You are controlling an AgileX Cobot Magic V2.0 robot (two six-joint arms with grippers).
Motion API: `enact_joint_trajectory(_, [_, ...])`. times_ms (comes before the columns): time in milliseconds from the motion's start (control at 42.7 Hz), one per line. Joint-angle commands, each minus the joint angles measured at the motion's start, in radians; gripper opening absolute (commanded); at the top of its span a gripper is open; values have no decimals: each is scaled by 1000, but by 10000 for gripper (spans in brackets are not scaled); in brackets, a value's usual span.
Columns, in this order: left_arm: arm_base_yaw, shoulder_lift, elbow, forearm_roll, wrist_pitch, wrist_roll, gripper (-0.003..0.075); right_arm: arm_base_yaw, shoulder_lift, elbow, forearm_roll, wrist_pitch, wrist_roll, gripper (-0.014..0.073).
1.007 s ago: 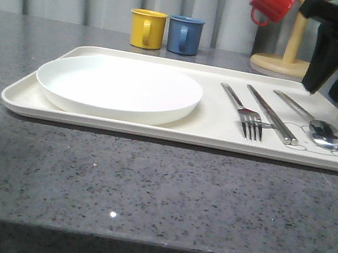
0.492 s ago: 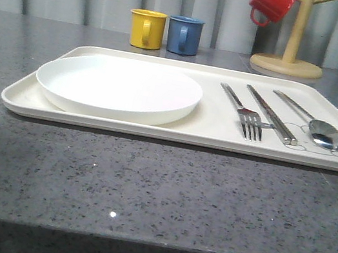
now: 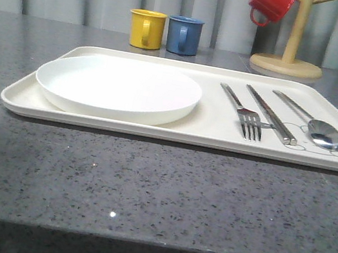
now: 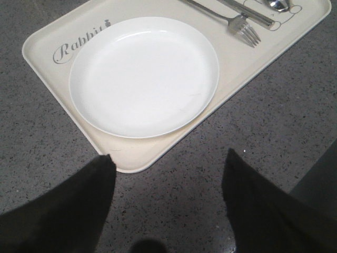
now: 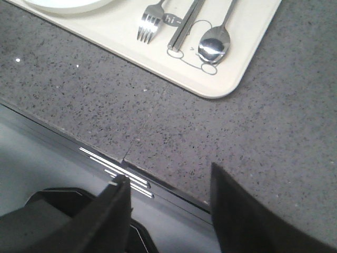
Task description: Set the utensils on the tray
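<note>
The tray [image 3: 124,120] lies across the grey counter [image 3: 145,188] with the white plate [image 3: 118,88] on its left half and the fork [image 3: 243,112], chopsticks [image 3: 272,114] and spoon [image 3: 316,126] laid side by side on its right half, so the task looks finished. The left gripper [image 4: 167,174] hangs wide and empty above the tray's near left corner; the right gripper [image 5: 168,203] is spread and empty over the counter's near edge. The remaining risk, as I judge it, is a low left finger catching the rim and jolting the smooth utensils out of line
</note>
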Motion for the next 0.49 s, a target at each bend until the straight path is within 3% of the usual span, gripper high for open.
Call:
enact_joint_trajectory(0, [-9,-2,-29,-2,-69,-10,439,0,-59,-8,-7,-54,25,382])
enact_joint_trajectory(351, [-9,-2,-29,-2,-69,-10,438,0,-119,-8,-6,-51,26,379])
enact_joint_trajectory(468, [-9,-2,-29,-2,-69,-10,410,0,-119,-8,-6,-51,26,265])
